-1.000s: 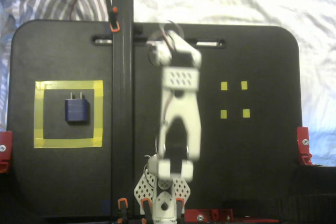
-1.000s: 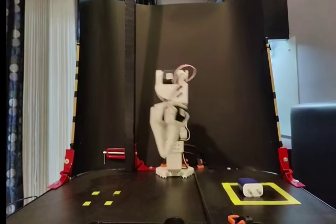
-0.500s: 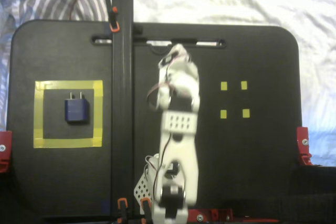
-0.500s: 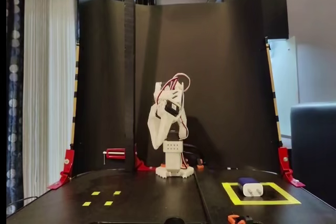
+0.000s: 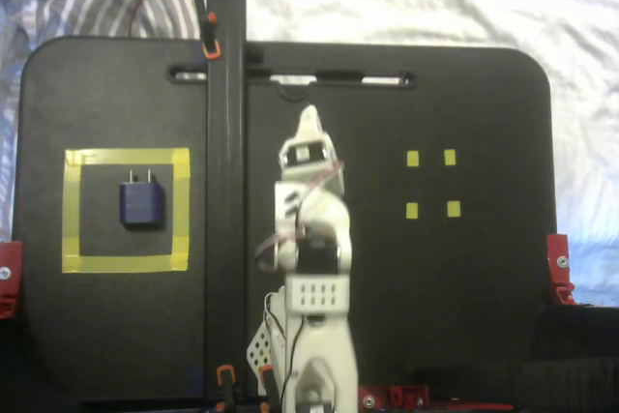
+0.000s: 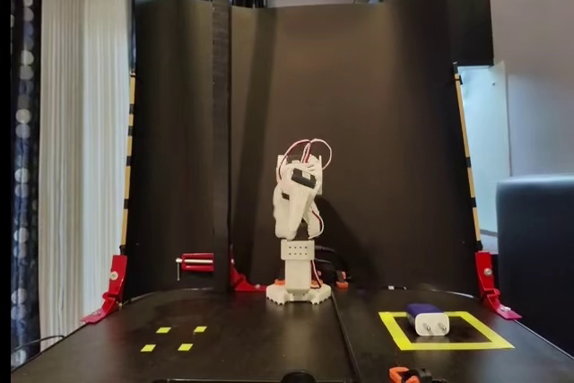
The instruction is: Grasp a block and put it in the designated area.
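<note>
Since a moment ago, your arm has folded back toward its base, and the block has not moved. Your tool (image 5: 308,123) points to the far side of the worktop (image 5: 464,278); it is shut. Look left in the top view: the block (image 5: 141,202) lies inside the designated area (image 5: 70,210), well apart from the tool.

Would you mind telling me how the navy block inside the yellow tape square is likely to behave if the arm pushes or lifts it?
The block looks rigid and boxy, lying flat, so it should probably slide rather than roll. Its smooth-looking sides may slip in a loose grip. The two short prongs at one end could catch on the tape square.
</note>
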{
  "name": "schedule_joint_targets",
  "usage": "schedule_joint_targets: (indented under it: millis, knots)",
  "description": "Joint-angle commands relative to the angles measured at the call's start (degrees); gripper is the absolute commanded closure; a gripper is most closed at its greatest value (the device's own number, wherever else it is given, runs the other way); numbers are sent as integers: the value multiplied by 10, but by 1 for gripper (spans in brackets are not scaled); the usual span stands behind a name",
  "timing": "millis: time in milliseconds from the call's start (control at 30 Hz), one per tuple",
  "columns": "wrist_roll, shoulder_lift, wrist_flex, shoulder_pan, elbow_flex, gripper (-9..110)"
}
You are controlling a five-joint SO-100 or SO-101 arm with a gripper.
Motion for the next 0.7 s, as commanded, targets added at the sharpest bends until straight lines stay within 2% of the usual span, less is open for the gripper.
schedule_joint_targets:
  millis: [0, 233, 667]
  knots:
    - [46, 61, -16, -6, 39, 102]
    - [168, 186, -15, -10, 130, 102]
    - [171, 290, -41, -28, 282, 102]
